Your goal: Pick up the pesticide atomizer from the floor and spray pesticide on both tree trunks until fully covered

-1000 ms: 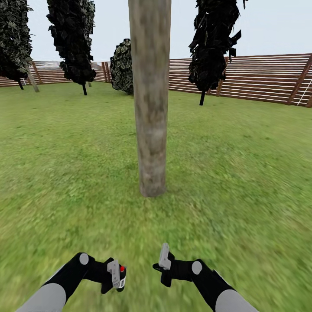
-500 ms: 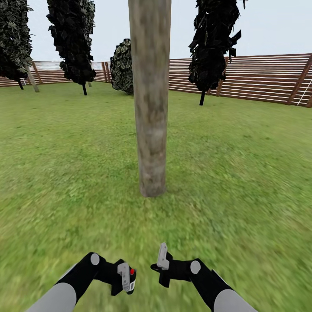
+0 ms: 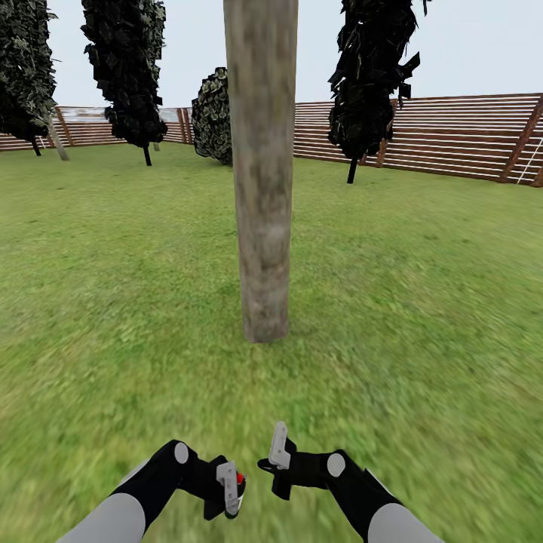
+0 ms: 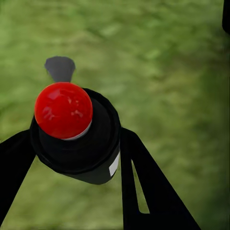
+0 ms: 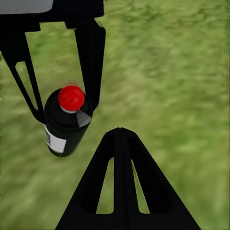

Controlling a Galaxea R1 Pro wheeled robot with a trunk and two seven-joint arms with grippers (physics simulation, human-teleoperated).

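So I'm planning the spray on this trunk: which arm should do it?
The left. Its pincer is shut on the atomizer, red cap showing, with the trunk straight ahead across the grass. The right pincer is shut on nothing.

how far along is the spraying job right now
Done: the pesticide atomizer is off the grass, clamped in the left pincer. In hand: the robot faces a smooth tree trunk that looks bare, no spray visible. The right pincer is shut and empty. Left: cover this trunk, then the second tree.
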